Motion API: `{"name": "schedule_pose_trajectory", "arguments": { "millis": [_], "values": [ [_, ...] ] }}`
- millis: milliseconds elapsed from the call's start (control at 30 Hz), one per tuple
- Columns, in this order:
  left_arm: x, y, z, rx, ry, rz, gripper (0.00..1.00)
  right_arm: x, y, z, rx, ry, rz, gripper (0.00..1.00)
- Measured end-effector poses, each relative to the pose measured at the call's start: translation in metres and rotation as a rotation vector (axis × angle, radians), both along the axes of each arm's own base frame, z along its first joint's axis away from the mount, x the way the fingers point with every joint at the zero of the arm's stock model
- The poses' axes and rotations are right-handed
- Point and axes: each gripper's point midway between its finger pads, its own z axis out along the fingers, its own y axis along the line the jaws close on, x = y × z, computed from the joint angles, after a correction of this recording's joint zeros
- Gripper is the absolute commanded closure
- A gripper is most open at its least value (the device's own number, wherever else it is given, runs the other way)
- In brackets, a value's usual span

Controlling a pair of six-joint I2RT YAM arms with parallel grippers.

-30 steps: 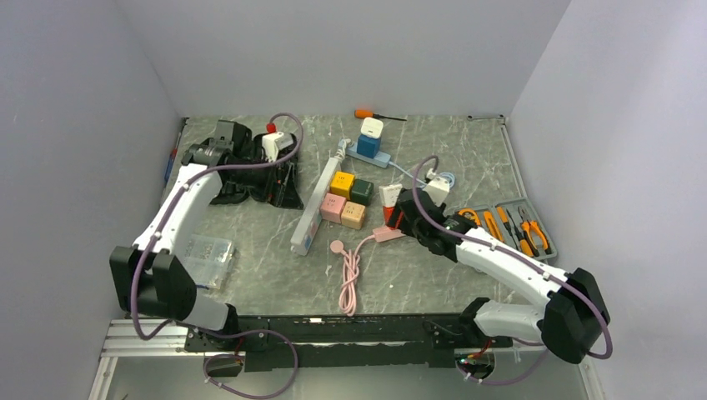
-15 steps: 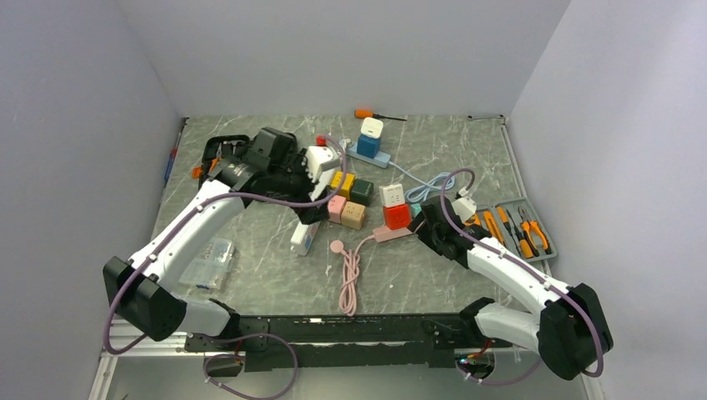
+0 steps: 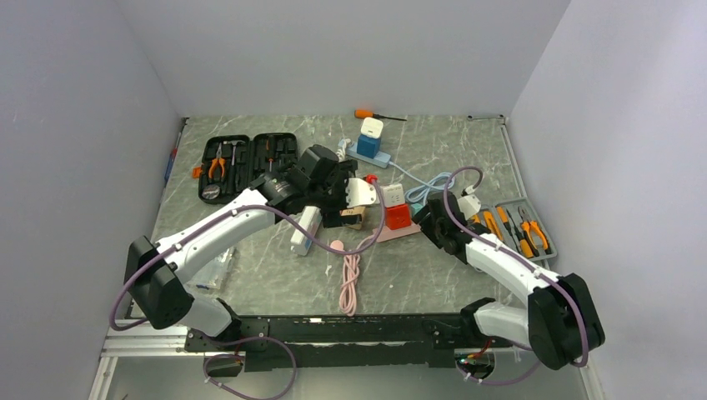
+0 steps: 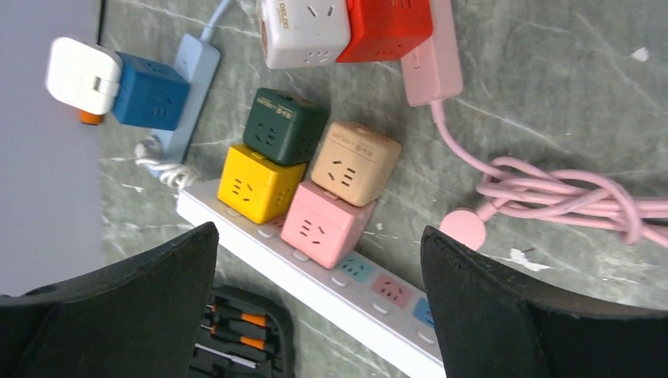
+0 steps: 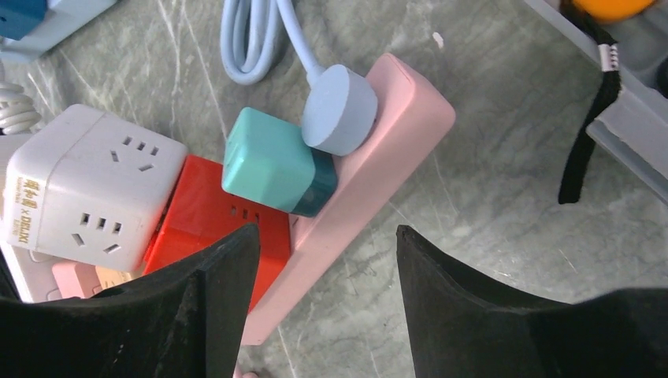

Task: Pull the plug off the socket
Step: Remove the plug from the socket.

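Overhead, the left arm (image 3: pixel 218 225) stretches diagonally from its base to the table's middle, with the left gripper (image 3: pixel 343 208) tipped down over the white power strip (image 3: pixel 302 236). The right arm (image 3: pixel 508 262) folds at the elbow, the right gripper (image 3: pixel 421 218) beside the pink power strip (image 3: pixel 392 233).

From the left wrist, its fingers (image 4: pixel 118 315) stand wide apart and empty above 4 cube plugs (image 4: pixel 346 165), two of them seated on the white power strip.

From the right wrist, its fingers (image 5: pixel 197 315) are spread, holding nothing. They straddle the pink power strip just below the teal cube plug (image 5: pixel 272 161) and round blue plug (image 5: pixel 339 110) seated on it.

pink strip (image 5: pixel 370 177): near end behind fingers (image 5: pixel 197 315) | white strip (image 4: pixel 268 248): cut off
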Motion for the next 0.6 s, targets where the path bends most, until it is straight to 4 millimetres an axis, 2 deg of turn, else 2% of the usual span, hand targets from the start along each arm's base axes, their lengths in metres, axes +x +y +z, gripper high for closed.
{"name": "schedule_pose_trajectory", "arguments": {
  "millis": [233,367,600],
  "values": [
    [0.004,-0.004,0.001,0.042,-0.075,-0.011,0.01,0.01,0.005,-0.006,0.002,-0.013,0.012,0.44],
    [0.0,-0.006,0.001,0.056,-0.088,-0.019,0.01,0.011,0.009,-0.018,0.002,0.001,0.018,0.44],
    [-0.003,-0.008,0.013,0.058,-0.094,-0.013,0.01,0.015,0.018,-0.024,-0.013,-0.018,0.016,0.47]
  ]
}}
